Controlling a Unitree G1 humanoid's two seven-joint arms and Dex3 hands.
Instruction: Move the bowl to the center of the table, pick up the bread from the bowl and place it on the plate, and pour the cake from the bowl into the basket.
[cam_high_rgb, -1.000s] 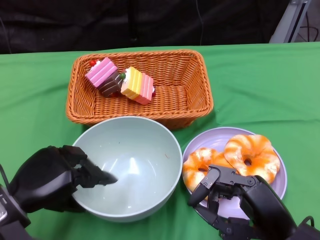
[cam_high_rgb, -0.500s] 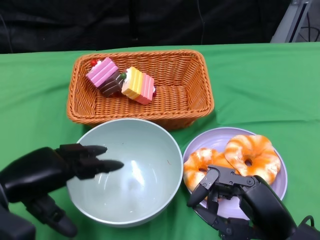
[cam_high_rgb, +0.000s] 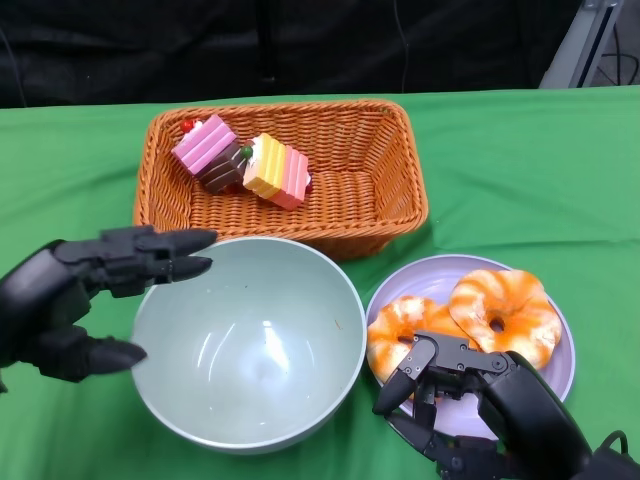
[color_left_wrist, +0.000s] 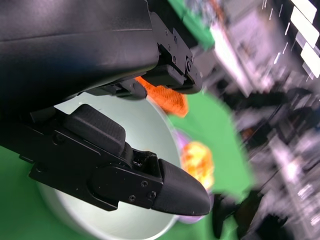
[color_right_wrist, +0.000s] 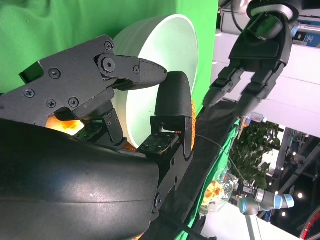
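1. The bowl (cam_high_rgb: 249, 342) sits empty on the bench (cam_high_rgb: 520, 170), directly in front of the basket (cam_high_rgb: 281, 174); its far rim lies just beside the basket's near wall.
2. Both cake pieces (cam_high_rgb: 243, 160) lie inside the basket, toward its left end, and two pieces of bread (cam_high_rgb: 465, 318) lie on the plate (cam_high_rgb: 436, 276), which sits just right of the bowl. Judged from this, every part of the task looks done.
3. The left hand (cam_high_rgb: 70, 298) hangs at the bowl's left rim with its fingers spread and nothing in them; it does not appear to touch the bowl.
4. The right hand (cam_high_rgb: 480, 400) hovers at the plate's near edge, right of the bowl, its fingers curled closed, holding nothing.
5. The step in hand seems to be drawing clear. Done well, the left hand moves up and away from the bowl without brushing the rim, since a light bowl would slide easily on cloth toward the basket.
6. Likewise the right hand should lift straight off, because its fingertips sit near the bread closest to the bowl.
7. The bench is covered in green cloth, smooth around the bowl. Behind the basket hangs a dark backdrop.
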